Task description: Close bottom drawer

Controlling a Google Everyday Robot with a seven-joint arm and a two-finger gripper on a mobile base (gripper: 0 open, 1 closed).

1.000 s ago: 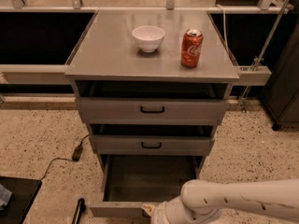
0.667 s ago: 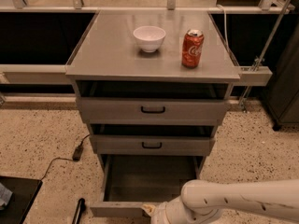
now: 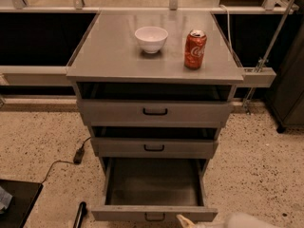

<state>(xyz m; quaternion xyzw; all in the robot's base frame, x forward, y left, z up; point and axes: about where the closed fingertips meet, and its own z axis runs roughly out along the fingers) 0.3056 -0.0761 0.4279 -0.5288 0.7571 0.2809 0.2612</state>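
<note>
The bottom drawer [image 3: 154, 213] of the grey metal cabinet [image 3: 85, 72] is pulled far out, and its empty inside shows. Its low front panel with a small black loop handle [image 3: 154, 217] is at the bottom edge of the camera view. My gripper [image 3: 184, 220] shows only as a pale tip at the bottom edge, just right of the handle and against the front panel. The white arm [image 3: 249, 220] behind it is mostly out of view. The middle drawer [image 3: 154, 147] and the top drawer [image 3: 154, 112] stand slightly out.
A white bowl [image 3: 151, 38] and a red soda can [image 3: 195, 49] stand on the cabinet top. A black cable with a plug [image 3: 78, 155] lies on the speckled floor at the left. A dark mat [image 3: 16, 203] is at the lower left, a dark cabinet [image 3: 289, 84] at the right.
My arm and gripper have sunk lower in the view, so less of them shows. The bottom drawer is still pulled out as before.
</note>
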